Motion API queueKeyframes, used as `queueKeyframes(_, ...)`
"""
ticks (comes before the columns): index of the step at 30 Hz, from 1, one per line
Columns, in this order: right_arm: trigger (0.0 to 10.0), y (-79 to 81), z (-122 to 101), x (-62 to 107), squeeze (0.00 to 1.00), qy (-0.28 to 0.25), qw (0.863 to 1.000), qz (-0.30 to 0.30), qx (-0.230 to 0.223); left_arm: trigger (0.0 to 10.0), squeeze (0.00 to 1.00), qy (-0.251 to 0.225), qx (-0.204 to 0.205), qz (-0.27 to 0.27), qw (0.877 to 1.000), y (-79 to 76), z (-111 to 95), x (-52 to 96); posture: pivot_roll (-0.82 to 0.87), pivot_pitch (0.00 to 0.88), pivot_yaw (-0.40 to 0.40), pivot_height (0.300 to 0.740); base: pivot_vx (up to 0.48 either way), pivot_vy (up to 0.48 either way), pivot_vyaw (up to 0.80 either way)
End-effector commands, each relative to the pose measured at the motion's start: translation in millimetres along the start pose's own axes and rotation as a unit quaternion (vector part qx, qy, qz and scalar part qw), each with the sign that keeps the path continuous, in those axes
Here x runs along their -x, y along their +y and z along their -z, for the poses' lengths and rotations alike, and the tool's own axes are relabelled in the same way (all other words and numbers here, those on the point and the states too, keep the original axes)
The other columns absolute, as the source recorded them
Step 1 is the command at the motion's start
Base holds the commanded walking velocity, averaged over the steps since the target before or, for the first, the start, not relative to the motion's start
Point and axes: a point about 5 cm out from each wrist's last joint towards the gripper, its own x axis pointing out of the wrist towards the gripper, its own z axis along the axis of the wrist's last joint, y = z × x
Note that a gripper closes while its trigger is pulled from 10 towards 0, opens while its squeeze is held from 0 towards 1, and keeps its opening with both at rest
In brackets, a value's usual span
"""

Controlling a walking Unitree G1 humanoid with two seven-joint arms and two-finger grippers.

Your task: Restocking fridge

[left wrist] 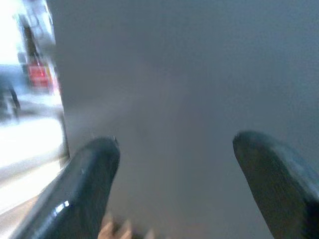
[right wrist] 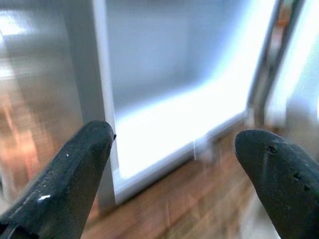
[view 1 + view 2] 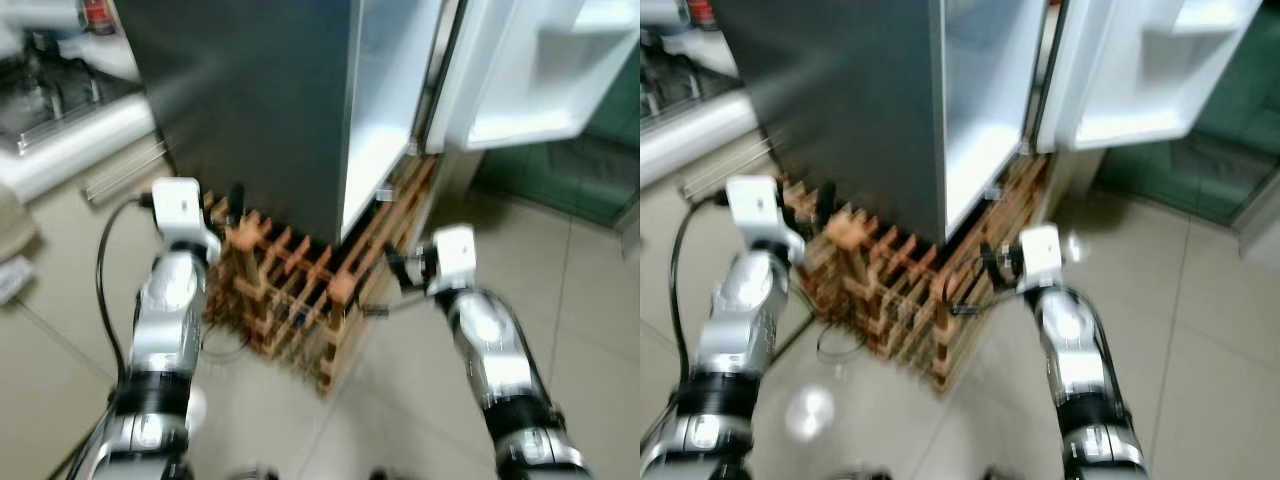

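Note:
A dark grey fridge (image 3: 260, 110) stands ahead on a wooden slatted pallet (image 3: 290, 290). Its white door (image 3: 530, 70) hangs open to the right, and the bright white inside (image 2: 169, 99) has nothing in it that I can make out. My left gripper (image 1: 177, 189) is open and held close to the fridge's grey side wall. My right gripper (image 2: 174, 184) is open too, facing the lit compartment low down near the pallet. Neither holds anything. The picture is blurred.
A kitchen counter (image 3: 60, 110) with a stove runs along the left. A black cable (image 3: 105, 270) loops from my left arm. Pale floor tiles (image 3: 590, 310) spread to the right, with a green surface (image 3: 590, 170) behind the door.

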Motion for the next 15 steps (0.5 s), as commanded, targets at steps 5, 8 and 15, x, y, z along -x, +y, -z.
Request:
queueKeyframes(5, 10.0, 7.4, -1, -2.0, 0.0, -0.005, 1.0, 0.01, -0.029, 10.0, 0.0, 0.082, 0.023, 0.002, 0.996, -16.4, 23, 14.3, 0.0, 0.0, 0.002, 0.74, 0.0, 0.0, 0.59)
queueKeyframes(8, 10.0, 16.8, -1, -0.4, 0.0, 0.0, 0.999, -0.003, -0.04, 10.0, 0.0, 0.114, 0.038, -0.018, 0.993, -15.1, 32, 20.5, 0.0, 0.0, 0.005, 0.74, 0.0, 0.0, 0.69)
queueKeyframes(15, 10.0, 24.7, -2, -0.2, 0.0, 0.002, 0.998, -0.016, -0.063, 10.0, 0.0, 0.11, 0.059, -0.032, 0.992, -10.6, 25, 22.0, 0.0, 0.0, 0.005, 0.74, 0.0, 0.137, 0.61)
